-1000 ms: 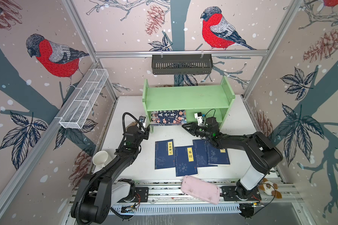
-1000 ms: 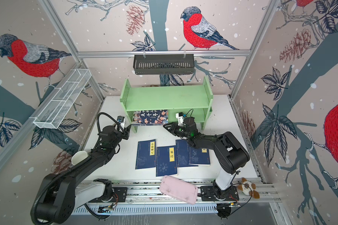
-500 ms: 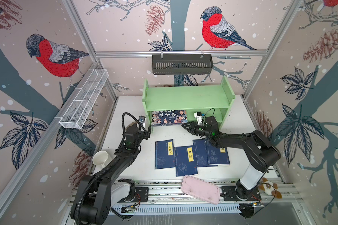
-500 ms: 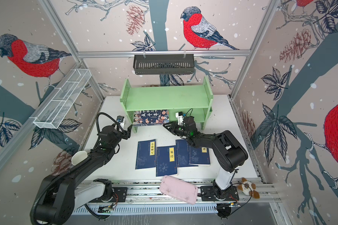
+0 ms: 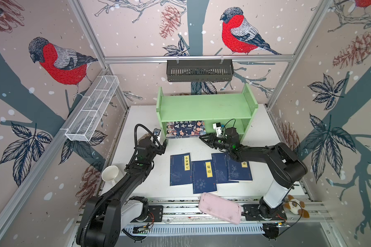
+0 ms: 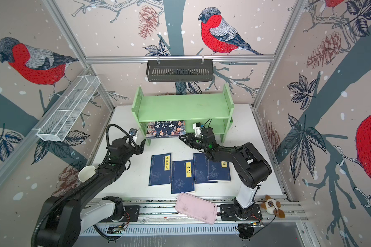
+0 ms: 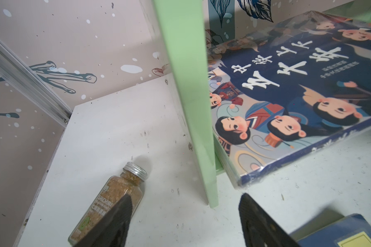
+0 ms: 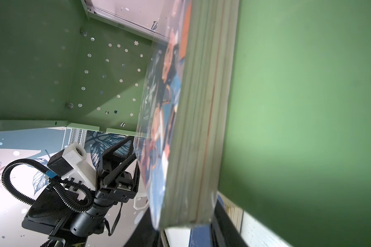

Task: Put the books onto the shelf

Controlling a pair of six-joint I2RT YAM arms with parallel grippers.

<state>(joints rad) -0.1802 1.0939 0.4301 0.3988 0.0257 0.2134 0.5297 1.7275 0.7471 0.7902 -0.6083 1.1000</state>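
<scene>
Four navy paperbacks [image 5: 180, 171] lie flat on the table [image 5: 161, 192] in a row, cover up, with neighbouring edges overlapping, just in front of the green shelf [image 5: 204, 107]. Both top views show the larger cartoon book [image 6: 165, 128] lying flat on the shelf's lower tier at its left end, against the left side panel, with its front edge sticking out past the tier. The right gripper [image 5: 202, 138] reaches in from the right and is pinched on that book's front right corner. In the right wrist view the book's thick page edge [image 8: 191, 128] fills the middle, against the green board. The left gripper [image 7: 184, 195] hovers low in front of the left side panel with its jaws spread wide and nothing between them. A spice bottle [image 7: 116, 196] lies on its side on the table outside that panel. A white cup [image 5: 110, 174] sits at the table's left edge, and a pink tray [image 5: 220, 208] rests on the front rail.
</scene>
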